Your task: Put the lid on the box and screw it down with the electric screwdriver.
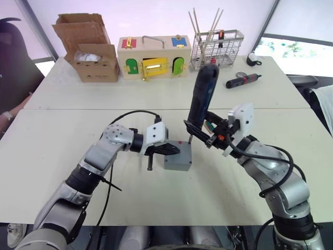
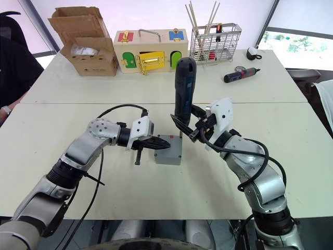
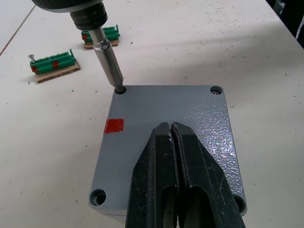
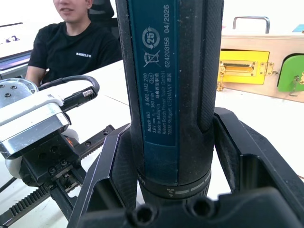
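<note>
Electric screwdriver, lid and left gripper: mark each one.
electric screwdriver [image 1: 202, 96]: left eye view, dark handle.
lid [image 3: 166, 107]: left wrist view, grey top.
left gripper [image 3: 172, 152]: left wrist view, between its shut fingertips.

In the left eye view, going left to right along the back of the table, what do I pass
Cardboard carton → wooden box with coloured doors → wire basket → small black-and-red screwdriver.

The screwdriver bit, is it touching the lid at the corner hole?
Touching. In the left wrist view the electric screwdriver has its bit tip inside the lid's corner screw hole, no gap.
</note>
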